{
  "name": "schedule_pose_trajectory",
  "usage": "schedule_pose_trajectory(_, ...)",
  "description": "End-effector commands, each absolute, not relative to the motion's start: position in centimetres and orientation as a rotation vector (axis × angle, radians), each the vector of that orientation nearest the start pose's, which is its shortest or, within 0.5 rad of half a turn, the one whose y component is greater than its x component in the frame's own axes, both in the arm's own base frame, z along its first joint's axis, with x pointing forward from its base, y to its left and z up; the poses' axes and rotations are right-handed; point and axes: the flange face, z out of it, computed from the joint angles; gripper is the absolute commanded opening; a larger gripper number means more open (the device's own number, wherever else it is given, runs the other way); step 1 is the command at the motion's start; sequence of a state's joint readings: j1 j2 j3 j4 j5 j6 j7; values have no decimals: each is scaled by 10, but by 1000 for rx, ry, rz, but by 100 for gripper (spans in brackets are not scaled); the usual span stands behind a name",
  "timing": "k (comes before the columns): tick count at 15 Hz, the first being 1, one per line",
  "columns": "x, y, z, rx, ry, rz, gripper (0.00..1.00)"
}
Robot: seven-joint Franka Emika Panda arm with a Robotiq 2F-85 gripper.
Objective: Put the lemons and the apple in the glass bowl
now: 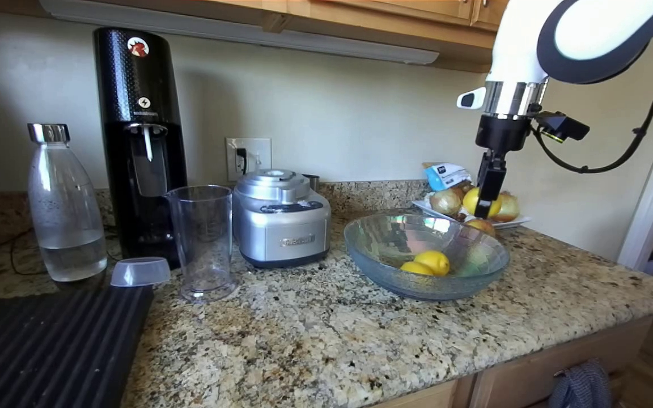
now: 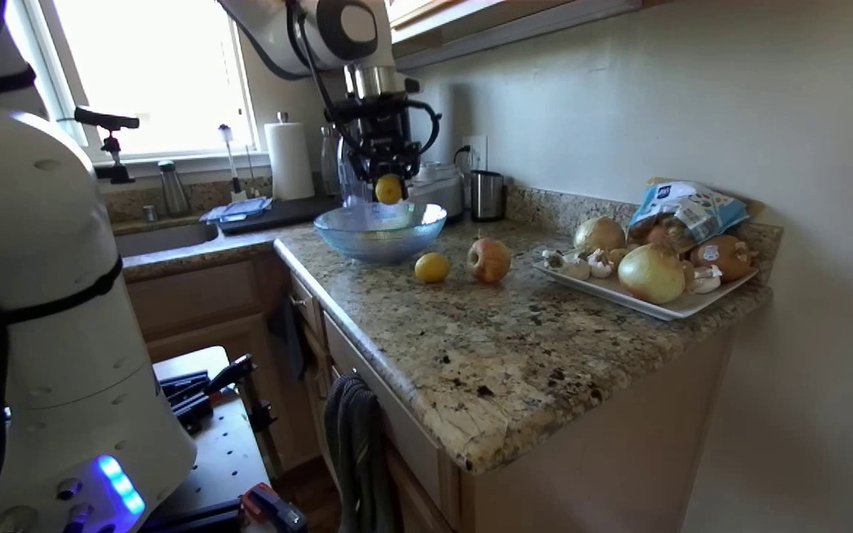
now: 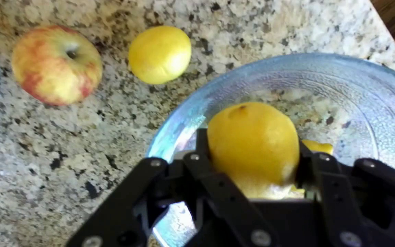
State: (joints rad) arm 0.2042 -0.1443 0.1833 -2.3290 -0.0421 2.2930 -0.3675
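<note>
Above one glass bowl (image 2: pixel 380 240), one end effector (image 3: pixel 251 151) grips one lemon (image 2: pixel 388 189).

Four lemons (image 3: pixel 159 55), one apple (image 3: pixel 57 67), one glass bowl (image 2: pixel 380 243)

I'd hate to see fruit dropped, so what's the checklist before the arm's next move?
1. Fingers hold a lemon: ok, it sits between them.
2. Grip firm enough: cannot tell.
3. Lemon over the glass bowl: looks ok; the wrist view shows the bowl behind it.
4. Bowl level: ok, it stands upright on the counter.
5. Room inside: ok, two lemons lie there with bare glass beside them.
6. All fruit in: not ok; besides the held one, another lemon and the apple sit outside.
</note>
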Motion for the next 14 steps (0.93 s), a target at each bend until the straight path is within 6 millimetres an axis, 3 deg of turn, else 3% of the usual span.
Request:
schedule_pose_trajectory(1,460,219,384,-2879,-1275,-231,27)
schedule_pose_trajectory(6,466,258,345,-2774,-1380,-251,27)
schedule_pose_trajectory(10,473,281,328,-2734,-1435,-238,27)
schedule_pose_trajectory(11,475,286,327,-2740,-1436,-232,77)
schedule_pose_trajectory(12,476,289,327,-2731,-1447,-227,78)
schedule_pose_trajectory(14,477,291,333,-2749,-1437,-212,90)
